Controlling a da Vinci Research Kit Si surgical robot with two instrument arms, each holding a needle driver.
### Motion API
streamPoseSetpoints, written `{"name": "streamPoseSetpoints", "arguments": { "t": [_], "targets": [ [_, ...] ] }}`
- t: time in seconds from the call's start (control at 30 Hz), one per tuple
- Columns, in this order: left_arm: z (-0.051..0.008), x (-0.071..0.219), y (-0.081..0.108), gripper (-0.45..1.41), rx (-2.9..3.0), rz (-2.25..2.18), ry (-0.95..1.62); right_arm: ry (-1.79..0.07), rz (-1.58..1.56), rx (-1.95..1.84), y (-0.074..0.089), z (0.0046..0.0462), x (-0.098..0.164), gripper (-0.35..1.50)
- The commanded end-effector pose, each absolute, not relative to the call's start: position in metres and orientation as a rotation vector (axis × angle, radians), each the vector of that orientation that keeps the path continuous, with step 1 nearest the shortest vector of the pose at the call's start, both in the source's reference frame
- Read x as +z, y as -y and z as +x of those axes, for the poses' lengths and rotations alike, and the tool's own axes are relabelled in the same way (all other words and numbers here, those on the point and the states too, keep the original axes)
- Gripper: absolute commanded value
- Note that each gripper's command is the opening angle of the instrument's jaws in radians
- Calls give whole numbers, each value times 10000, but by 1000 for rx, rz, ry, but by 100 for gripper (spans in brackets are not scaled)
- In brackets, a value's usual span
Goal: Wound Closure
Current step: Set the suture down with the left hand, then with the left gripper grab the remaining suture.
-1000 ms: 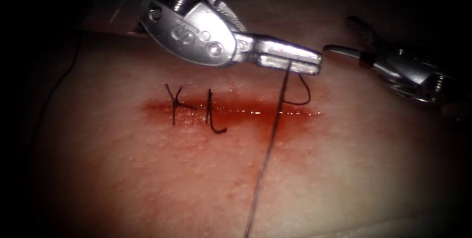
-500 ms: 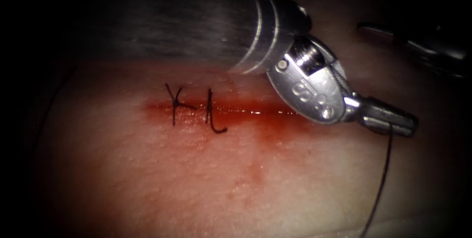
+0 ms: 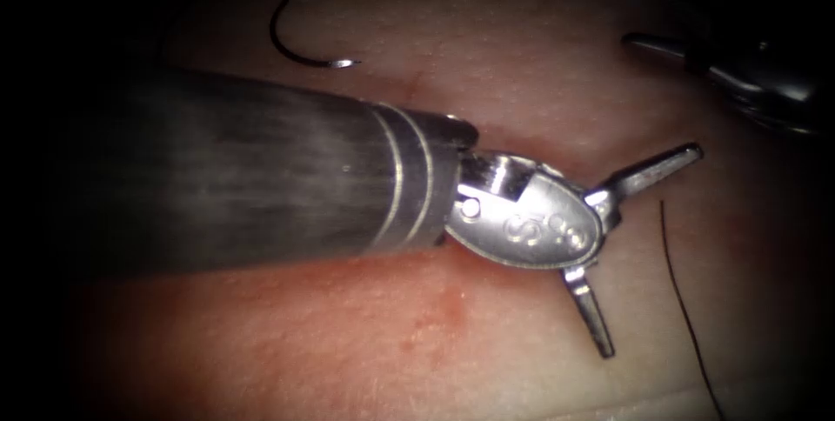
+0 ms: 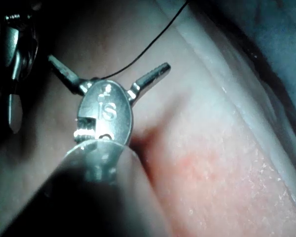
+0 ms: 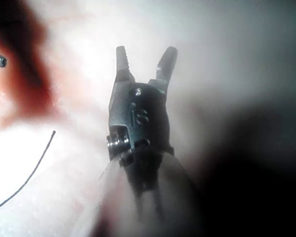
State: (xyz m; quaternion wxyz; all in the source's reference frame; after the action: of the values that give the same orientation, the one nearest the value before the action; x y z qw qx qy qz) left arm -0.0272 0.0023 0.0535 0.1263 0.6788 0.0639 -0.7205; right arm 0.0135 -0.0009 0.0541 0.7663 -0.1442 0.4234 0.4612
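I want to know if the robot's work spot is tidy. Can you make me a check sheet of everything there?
Surface: tissue with red fluid on it.
Job's things: needle lies loose on the tissue, tip bare, held by no tool; thread lies near the left tool, its end free.
Clutter: nothing seen.
Grippers: left tool's jaws are wide open and hold nothing; right tool has open jaws and holds nothing.
Cables: nothing seen.
Surroundings: a bluish cloth-like surface beyond the tissue's edge.
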Motion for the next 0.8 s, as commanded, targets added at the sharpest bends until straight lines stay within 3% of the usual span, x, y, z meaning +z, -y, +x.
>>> {"name": "streamPoseSetpoints", "arguments": {
  "t": [0.03, 0.1, 0.17, 0.2, 0.33, 0.43, 0.47, 0.53, 0.6, 0.67, 0.8],
  "targets": [
    [-267, 540, -25, 138, -2106, 1964, -183, -929, -315, 1003, 11, 148, 547, 106],
    [-238, 541, -20, 126, -2150, 1926, -171, -952, -284, 978, 15, 160, 547, 118],
    [-220, 544, -17, 116, -2180, 1901, -166, -969, -274, 937, 17, 167, 547, 118],
    [-201, 548, -14, 84, -2206, 1879, -170, -967, -288, 918, 20, 175, 547, 131],
    [-159, 564, -10, 40, -2348, 1787, -118, -938, -275, 800, 24, 190, 547, 131],
    [-141, 573, -9, 35, -2470, 1707, -77, -897, -264, 723, 29, 197, 546, 121],
    [-131, 580, -9, 30, -2535, 1686, -49, -852, -271, 639, 34, 203, 545, 105],
    [-123, 586, -10, 25, -2591, 1665, -35, -803, -268, 594, 38, 207, 545, 96],
    [-116, 594, -12, 19, -2653, 1635, -20, -768, -268, 532, 42, 212, 545, 96],
    [-112, 599, -14, 14, -2678, 1628, -6, -769, -278, 502, 44, 213, 546, 111],
    [-102, 618, -18, 3, -2748, 1610, 17, -861, -252, 414, 52, 213, 548, 120]
  ]
}}
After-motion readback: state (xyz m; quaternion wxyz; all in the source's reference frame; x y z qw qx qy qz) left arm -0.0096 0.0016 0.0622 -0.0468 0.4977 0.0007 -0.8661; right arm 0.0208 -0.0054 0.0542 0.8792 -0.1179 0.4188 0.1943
